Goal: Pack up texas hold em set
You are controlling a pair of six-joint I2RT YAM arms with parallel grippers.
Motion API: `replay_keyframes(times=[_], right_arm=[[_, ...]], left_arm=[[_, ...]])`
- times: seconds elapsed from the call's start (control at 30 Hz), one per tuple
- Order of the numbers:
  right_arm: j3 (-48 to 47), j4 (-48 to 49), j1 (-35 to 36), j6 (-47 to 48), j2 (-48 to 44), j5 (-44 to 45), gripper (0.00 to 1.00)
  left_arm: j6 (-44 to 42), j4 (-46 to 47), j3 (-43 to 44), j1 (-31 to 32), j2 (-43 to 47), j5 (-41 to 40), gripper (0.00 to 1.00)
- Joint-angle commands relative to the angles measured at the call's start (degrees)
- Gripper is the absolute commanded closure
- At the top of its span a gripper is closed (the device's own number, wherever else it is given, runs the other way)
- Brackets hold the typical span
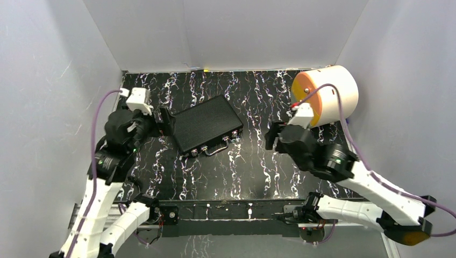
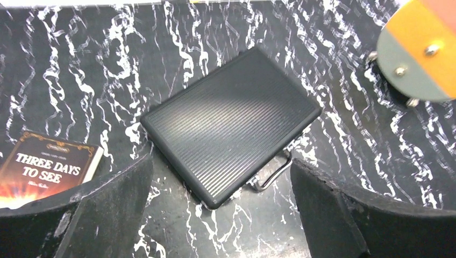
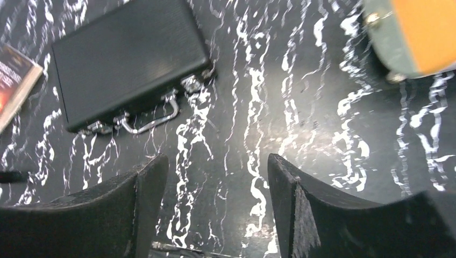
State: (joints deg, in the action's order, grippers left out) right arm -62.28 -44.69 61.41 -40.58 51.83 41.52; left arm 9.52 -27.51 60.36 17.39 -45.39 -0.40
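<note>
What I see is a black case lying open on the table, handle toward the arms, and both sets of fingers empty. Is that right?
Not quite: the black case is shut, its lid down flat, as the top external view shows. The rest holds: its handle faces the arms, and the left fingers and right fingers are open and empty.

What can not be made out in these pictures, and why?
Inside of the case: shut in every view, so the lid hides it.
Latches: small and blurred in the right wrist view; locked or not is unclear.
Book: cut off by the left edge in both wrist views, hidden by the left arm from above.
Drum: cut off at the corner in both wrist views.
</note>
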Motion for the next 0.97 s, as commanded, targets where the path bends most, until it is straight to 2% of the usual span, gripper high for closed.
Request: replay_keyframes(times=[0.0, 0.1, 0.2, 0.53, 0.93], right_arm=[[-6.66, -10.80, 0.14, 0.65, -5.93, 10.09, 0.19], [-11.72, -17.15, 0.12, -1.58, -8.31, 14.55, 0.12], [-15.97, -18.25, 0.11, -0.45, -10.26, 16.14, 0.02], [-19.99, -15.37, 0.08, 4.00, -11.69, 18.39, 0.02], [-17.32, -9.80, 0.11, 8.52, -11.90, 18.78, 0.02]], left_arm=[[0.04, -7.73, 5.55, 0.10, 3.79, -2.05, 0.02], [1.75, -11.84, 8.40, 0.10, 5.31, -3.43, 0.02], [2.74, -13.93, 10.48, 0.10, 7.76, -4.75, 0.01], [3.37, -22.72, 16.59, 0.11, 8.75, -14.57, 0.02], [2.47, -24.39, 16.97, 0.11, 10.09, -15.01, 0.02]])
